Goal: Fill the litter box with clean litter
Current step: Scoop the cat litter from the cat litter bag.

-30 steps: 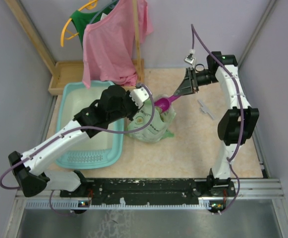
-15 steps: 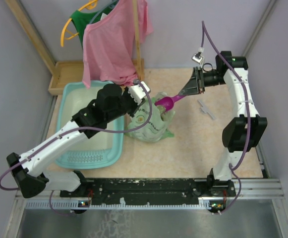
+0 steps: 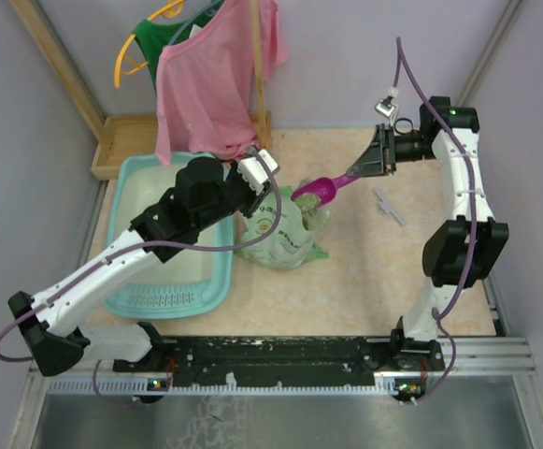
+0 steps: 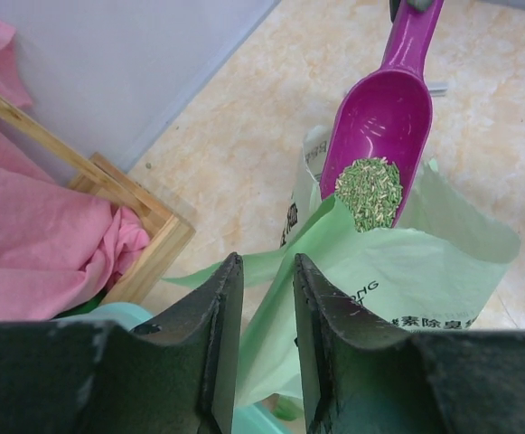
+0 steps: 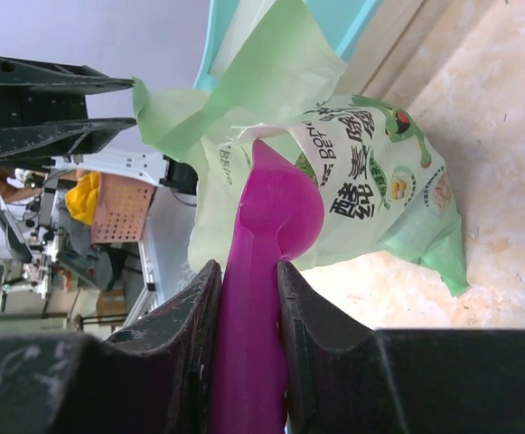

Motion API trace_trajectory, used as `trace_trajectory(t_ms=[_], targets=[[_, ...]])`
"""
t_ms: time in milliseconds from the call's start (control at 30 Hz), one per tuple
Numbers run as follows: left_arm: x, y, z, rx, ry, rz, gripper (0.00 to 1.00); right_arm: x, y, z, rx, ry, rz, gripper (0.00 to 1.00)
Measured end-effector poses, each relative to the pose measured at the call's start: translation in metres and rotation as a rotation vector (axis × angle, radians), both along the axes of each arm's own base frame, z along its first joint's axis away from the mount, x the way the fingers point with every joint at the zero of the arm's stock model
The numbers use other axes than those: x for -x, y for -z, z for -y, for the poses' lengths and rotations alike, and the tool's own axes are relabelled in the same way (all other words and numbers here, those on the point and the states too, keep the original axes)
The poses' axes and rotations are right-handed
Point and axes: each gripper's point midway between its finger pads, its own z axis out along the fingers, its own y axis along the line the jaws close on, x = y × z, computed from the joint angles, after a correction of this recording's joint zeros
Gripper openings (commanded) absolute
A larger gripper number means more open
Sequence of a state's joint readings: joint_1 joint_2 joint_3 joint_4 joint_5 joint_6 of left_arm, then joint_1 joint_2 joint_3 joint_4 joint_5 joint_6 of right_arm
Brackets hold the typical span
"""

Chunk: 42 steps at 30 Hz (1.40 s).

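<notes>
Right pincer (image 5: pixel 248 298) is clamped on the magenta scoop (image 4: pixel 384 117) by its handle, with a small heap of clean litter (image 4: pixel 369 188) in it, over the open green bag (image 4: pixel 398 271). Left pincer (image 4: pixel 267 264) is parted a bit at the bag's rim, not pinching it. Litter box (image 3: pixel 168 299) sits just left.

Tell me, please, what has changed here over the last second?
The right fingers, gripping the magenta scoop, lifted it rightward out of the bag, green litter in its bowl. The left fingers parted and pulled back from the bag's rim. Bag and litter box stayed put.
</notes>
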<state>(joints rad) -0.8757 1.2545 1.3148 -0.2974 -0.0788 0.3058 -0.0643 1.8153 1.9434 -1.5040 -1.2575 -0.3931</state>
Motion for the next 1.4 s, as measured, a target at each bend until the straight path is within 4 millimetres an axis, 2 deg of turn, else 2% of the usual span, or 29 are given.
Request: trace_trajectory(t_ms=[400,733,833,1033,1233,1400], targets=[[0.006,-0.052,-0.008,0.146,-0.014,0.087,0.41,-0.001,-0.001,0.004,-0.001,0.014,-0.001,0.00],[-0.002,-0.064,-0.012,0.175,-0.075,0.092,0.41,0.008,-0.018,0.010,0.001,0.037,0.055,0.00],[-0.007,-0.071,-0.011,0.187,-0.090,0.095,0.37,0.009,-0.022,0.012,-0.004,0.045,0.066,0.00],[-0.010,-0.068,0.004,0.168,-0.060,0.045,0.37,0.013,-0.019,0.011,-0.024,0.046,0.035,0.00],[-0.007,-0.053,0.002,0.148,-0.066,0.011,0.38,0.014,-0.020,0.011,-0.029,0.046,0.035,0.00],[-0.007,-0.052,0.001,0.149,-0.069,0.009,0.38,0.020,-0.020,0.010,-0.044,0.043,0.023,0.00]])
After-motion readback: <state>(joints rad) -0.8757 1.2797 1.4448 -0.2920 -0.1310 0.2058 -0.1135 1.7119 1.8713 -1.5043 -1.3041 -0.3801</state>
